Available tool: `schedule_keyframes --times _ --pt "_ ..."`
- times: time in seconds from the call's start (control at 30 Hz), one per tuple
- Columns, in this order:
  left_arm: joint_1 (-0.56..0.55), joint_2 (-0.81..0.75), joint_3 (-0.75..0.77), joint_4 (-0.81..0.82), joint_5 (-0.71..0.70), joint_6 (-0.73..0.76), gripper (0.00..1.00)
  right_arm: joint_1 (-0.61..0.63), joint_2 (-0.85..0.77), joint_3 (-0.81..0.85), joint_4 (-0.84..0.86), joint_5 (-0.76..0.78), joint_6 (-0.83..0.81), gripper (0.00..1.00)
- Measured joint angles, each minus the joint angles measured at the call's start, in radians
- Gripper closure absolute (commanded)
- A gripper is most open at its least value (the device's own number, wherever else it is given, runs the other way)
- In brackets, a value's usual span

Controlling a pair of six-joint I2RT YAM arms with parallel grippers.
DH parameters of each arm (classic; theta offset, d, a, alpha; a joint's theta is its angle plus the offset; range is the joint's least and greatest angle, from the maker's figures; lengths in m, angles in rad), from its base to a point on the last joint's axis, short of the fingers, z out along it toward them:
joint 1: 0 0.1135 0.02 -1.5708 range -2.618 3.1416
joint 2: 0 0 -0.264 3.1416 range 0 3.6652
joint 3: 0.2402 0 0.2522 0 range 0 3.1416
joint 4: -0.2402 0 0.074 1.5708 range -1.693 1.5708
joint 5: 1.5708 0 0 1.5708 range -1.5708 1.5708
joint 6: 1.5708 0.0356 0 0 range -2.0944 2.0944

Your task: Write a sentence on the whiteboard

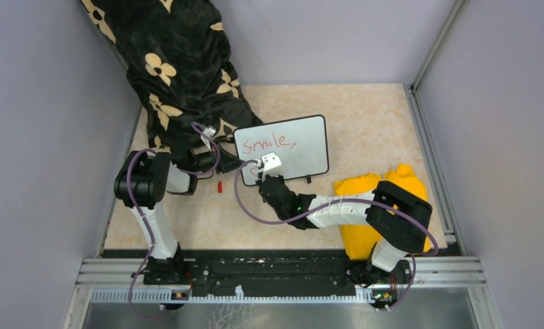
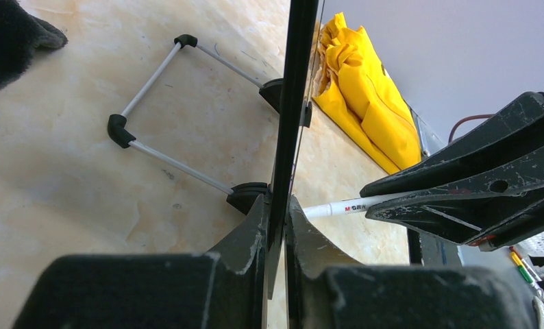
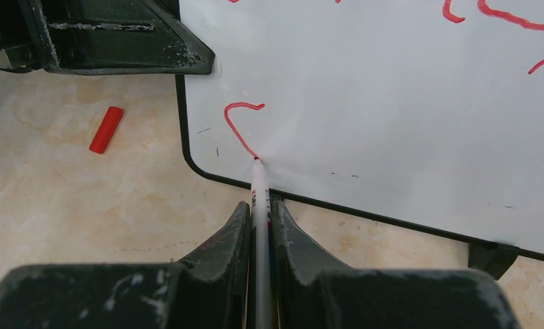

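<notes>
Red sentence (image 3: 240,133) ends at the marker (image 3: 257,185) tip, ahead of the right gripper's (image 3: 260,207) pinch; bare whiteboard (image 3: 392,116) lies rightward (left gripper (image 2: 277,205) clamps its edge).

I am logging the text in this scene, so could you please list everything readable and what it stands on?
"Smile," in red handwriting on the whiteboard.
"M&G" on the barrel of the white marker; the characters after it are too blurred to read.
A lone red stroke low on the board is an unfinished letter, unreadable.
</notes>
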Motion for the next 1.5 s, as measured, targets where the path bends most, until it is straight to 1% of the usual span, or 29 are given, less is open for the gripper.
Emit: schedule_keyframes --times 0.7,0.9,1.03,1.27,1.5 --pt "0.000 0.000 0.000 0.000 0.001 0.000 1.00 -0.012 0.021 0.018 0.013 -0.098 -0.010 1.00" --pt "0.000 0.000 0.000 0.000 0.002 0.000 1.00 -0.013 0.023 0.022 0.018 -0.102 -0.013 1.00" --pt "0.000 0.000 0.000 0.000 0.003 0.000 1.00 -0.019 -0.011 0.014 0.018 -0.089 -0.028 1.00" --pt "0.000 0.000 0.000 0.000 0.003 0.000 1.00 -0.076 -0.113 -0.007 0.027 -0.063 -0.047 1.00" --pt "0.000 0.000 0.000 0.000 0.003 0.000 1.00 -0.089 -0.119 -0.007 0.029 -0.066 -0.065 1.00"
